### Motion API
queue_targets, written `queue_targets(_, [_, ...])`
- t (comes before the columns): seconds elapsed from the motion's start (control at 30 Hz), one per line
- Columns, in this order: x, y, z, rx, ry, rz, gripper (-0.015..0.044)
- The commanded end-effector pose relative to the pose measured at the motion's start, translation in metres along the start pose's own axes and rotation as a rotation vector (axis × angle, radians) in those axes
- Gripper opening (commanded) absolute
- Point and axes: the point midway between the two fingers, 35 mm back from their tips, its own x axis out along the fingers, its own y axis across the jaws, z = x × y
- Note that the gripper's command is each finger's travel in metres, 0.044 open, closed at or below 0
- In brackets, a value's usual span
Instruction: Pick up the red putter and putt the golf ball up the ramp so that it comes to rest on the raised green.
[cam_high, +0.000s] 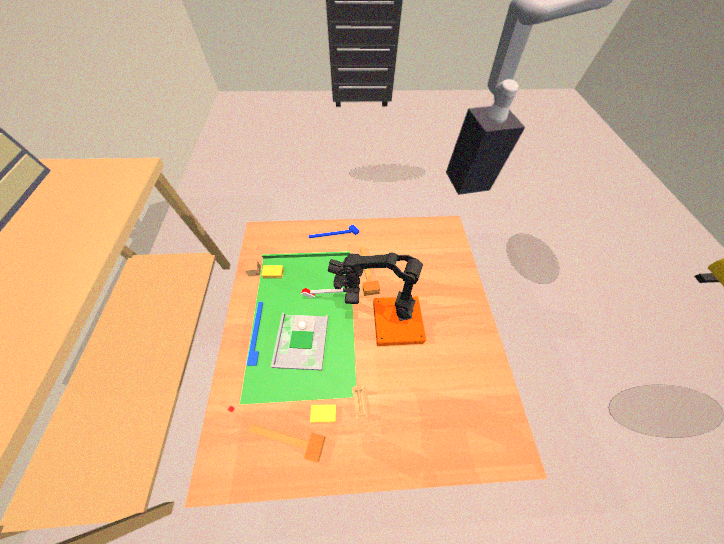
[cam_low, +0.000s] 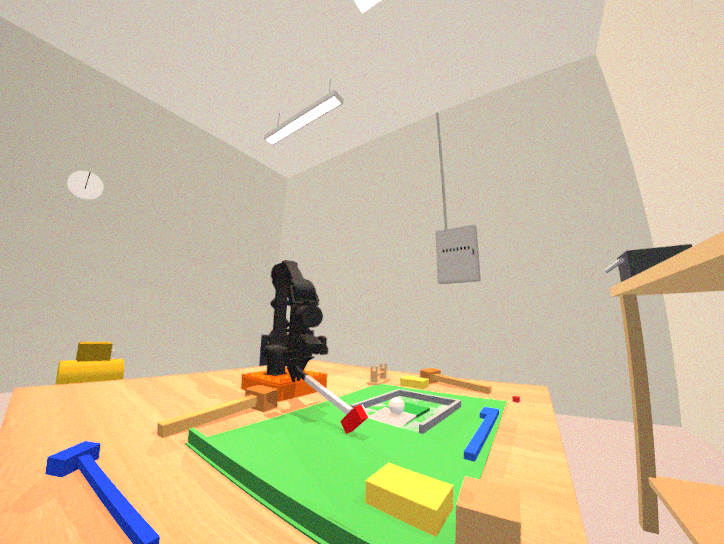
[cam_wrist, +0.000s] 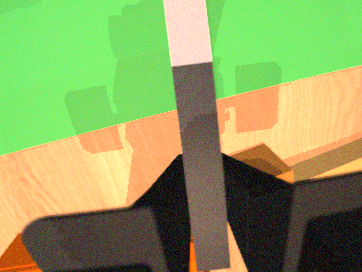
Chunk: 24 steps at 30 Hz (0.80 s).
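Observation:
My gripper is shut on the dark grip of the red putter. The putter's white shaft slopes down to its red head, low over the green mat. The white golf ball appears on the pale ramp, beside the raised dark green square, on the side toward the putter head. Grey walls border the ramp and green. The wrist view hides the head and ball.
A blue bar and a yellow block lie on the mat. A wooden mallet lies near the arm's orange base. A blue mallet and a small rack are outside the mat.

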Motion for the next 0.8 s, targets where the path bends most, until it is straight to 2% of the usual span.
queue_targets(0.0, [-0.021,0.001,0.004,0.003,-0.023,-0.007,0.0000])
queue_targets(0.23, [-0.053,0.001,0.002,0.003,-0.023,-0.007,0.0000])
queue_targets(0.77, [-0.046,0.001,0.001,-0.001,-0.016,-0.005,0.0000])
